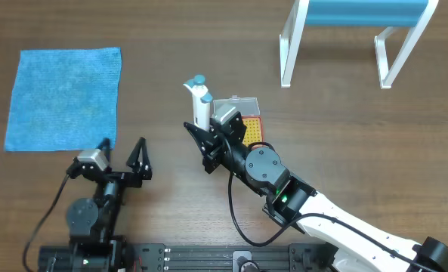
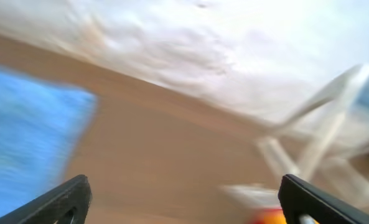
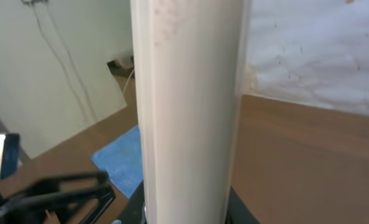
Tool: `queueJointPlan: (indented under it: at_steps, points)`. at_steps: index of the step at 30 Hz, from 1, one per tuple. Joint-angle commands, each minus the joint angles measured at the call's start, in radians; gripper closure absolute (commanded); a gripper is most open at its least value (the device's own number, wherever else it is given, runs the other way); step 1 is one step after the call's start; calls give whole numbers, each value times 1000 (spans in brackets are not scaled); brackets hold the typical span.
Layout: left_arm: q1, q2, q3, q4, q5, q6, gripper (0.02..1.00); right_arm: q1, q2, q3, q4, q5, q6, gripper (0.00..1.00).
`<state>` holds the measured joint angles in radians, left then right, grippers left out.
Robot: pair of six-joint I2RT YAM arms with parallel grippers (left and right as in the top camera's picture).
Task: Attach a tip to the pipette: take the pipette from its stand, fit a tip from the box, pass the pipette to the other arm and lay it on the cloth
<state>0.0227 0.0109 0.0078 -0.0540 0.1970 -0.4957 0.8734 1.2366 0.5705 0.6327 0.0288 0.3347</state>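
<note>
pipette (image 1: 199, 102): upright, long axis vertical, clamped in the right end effector (image 1: 207, 140)
tip box (image 1: 248, 125): just beside the pipette, on the right arm's side
left end effector (image 1: 124, 157): spread wide, by the cloth (image 1: 63, 98), farther from the pipette

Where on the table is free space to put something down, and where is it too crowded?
The table is bare between the cloth and the pipette, and more widely right of the tip box, in front of the white stand. It is crowded where the right gripper holds the pipette beside the tip box.
</note>
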Motion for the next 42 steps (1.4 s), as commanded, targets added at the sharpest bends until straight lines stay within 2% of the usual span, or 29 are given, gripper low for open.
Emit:
queueJointPlan:
  at_steps: [1,5,14,17,19,20,21,22,24,28,31,33,38,42]
  points:
    - [-3,-8,-2,6,320,-819,47,5,-14,18,12,20,163,928]
    - [-3,-8,-2,6,320,-835,47,5,-13,18,12,20,241,925]
    - [-3,-8,-2,33,317,-835,47,5,-14,18,12,20,243,928]
    - [-3,-8,-2,116,367,-827,47,4,-14,18,2,10,358,928]
    - [-3,-8,-2,153,404,-824,47,1,-14,18,-25,-73,379,928]
    - [-3,-7,-2,161,433,-824,47,-15,-14,18,-63,-178,425,928]
    - [-3,-7,-2,165,453,-823,47,-27,-14,18,-87,-233,455,928]
    - [-2,-7,-2,169,492,-823,47,-51,-14,18,-130,-330,507,928]
    - [5,-3,-2,191,563,-825,47,-92,-14,18,-161,-470,557,928]
    - [42,31,6,290,655,-859,69,-162,-14,18,-148,-666,605,925]
    - [82,99,48,343,754,-861,66,-216,-14,18,-145,-872,692,928]
    - [101,163,78,350,814,-856,64,-229,-14,18,-145,-960,735,928]
    - [113,421,164,557,992,-851,64,-229,-14,18,-121,-1063,793,928]
    - [113,686,295,722,1162,-850,64,-229,-13,18,-100,-1093,806,928]
